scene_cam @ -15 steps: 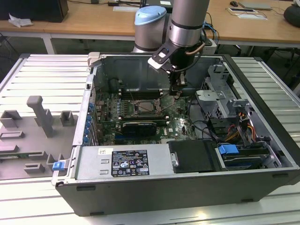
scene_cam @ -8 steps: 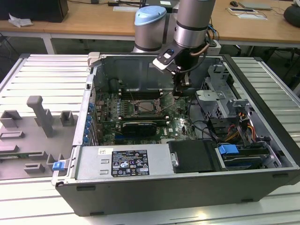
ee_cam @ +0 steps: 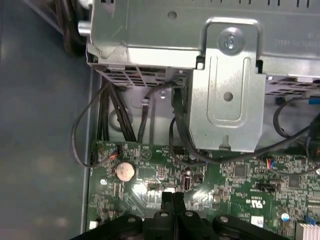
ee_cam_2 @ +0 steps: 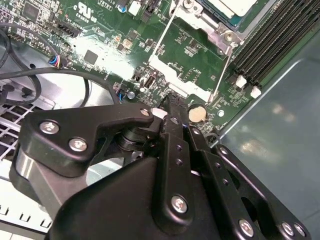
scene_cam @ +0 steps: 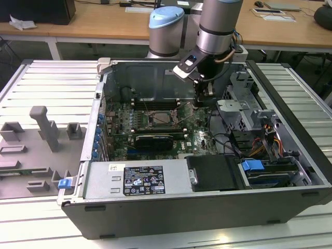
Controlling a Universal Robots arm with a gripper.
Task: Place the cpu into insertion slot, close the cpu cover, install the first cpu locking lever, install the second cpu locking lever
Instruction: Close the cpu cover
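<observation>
- The slatted metal table (scene_cam: 46,78) carries an open computer case (scene_cam: 155,218), which lies on its side with the inside facing up.
- The robot arm (scene_cam: 218,26) reaches down into the case from the far side, toward the exterior view's right of the middle.
- A grey power supply box (scene_cam: 135,179) sits along the near wall of the case.
- A silver drive cage (ee_cam: 230,85) stands at the edge of the board, with black cables running out from under it.
- The green motherboard (scene_cam: 124,122) covers the floor of the case. A long black card (scene_cam: 153,140) lies across it, nearer the camera than the socket.
- The gripper (ee_cam: 171,196) hangs low over the board between the socket and the drive cage. Its black fingers (ee_cam: 166,201) are pressed together with nothing between them.
- The cpu cover (ee_cam_2: 172,74) stands swung open off the socket, and the green board shows through its open centre. A thin wire lever (ee_cam_2: 220,72) runs along one side of it.
- The cpu (ee_cam_2: 231,6) lies flat in the socket with its pale face up, apart from the gripper.
- A round coin cell (ee_cam_2: 196,114) sits on the board just beside the fingertips.
</observation>
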